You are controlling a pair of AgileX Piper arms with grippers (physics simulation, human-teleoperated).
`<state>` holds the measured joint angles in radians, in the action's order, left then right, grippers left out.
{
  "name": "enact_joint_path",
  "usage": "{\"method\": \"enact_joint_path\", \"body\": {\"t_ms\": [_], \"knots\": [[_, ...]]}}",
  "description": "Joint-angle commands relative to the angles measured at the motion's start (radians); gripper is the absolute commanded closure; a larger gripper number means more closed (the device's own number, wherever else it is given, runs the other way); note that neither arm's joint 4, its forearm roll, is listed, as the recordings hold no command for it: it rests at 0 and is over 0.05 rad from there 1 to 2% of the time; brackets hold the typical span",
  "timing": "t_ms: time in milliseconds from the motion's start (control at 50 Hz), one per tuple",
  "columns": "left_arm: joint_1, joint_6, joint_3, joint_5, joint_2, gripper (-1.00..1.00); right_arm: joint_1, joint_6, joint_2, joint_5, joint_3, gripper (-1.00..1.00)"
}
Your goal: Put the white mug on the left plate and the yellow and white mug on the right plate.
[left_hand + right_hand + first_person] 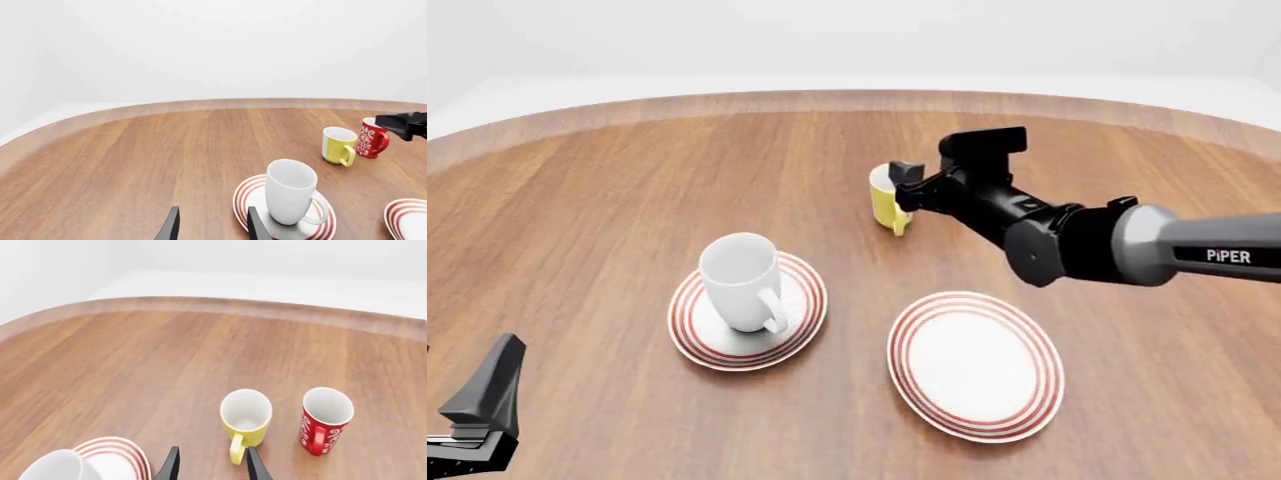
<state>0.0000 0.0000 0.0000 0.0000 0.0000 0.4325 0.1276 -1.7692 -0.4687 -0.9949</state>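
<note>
Front view, near edge of the table (587,180): the left gripper (481,415) sits low at the near left corner, clear of all objects; in the left wrist view its two dark fingers (169,226) stand apart with nothing between them. Just beyond, toward the middle of the table, lie two red-ringed plates side by side. The left plate (701,335) carries the white mug (742,282), upright, handle turned toward the near edge. The right plate (977,365) is bare and lies slightly nearer the near edge than its twin.

Farther in, the right arm (1121,245) enters from the right edge and reaches toward the table's centre. The right gripper (914,190) sits just beside the yellow and white mug (888,205), which stands upright on the wood, well apart from both plates. In the right wrist view the fingers (253,465) are spread, flanking the mug's yellow handle (235,452) without closing on it. A red cup (325,421) with white pattern stands just beside the yellow mug, not touching.
</note>
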Motion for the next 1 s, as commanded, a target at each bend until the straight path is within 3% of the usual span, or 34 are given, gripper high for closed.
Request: {"method": "enact_joint_path", "body": {"t_ms": [20, 460, 1000], "knots": [[0.0, 0.0, 0.0, 0.0, 0.0, -1.0, -0.017, 0.022, -0.035, 0.021, -0.035, -1.0], [0.0, 0.0, 0.0, 0.0, 0.0, -1.0, -0.037, 0.082, -0.109, 0.082, -0.119, -1.0], [0.0, 0.0, 0.0, 0.0, 0.0, -1.0, -0.04, 0.095, -0.181, 0.142, -0.201, -1.0]]}}
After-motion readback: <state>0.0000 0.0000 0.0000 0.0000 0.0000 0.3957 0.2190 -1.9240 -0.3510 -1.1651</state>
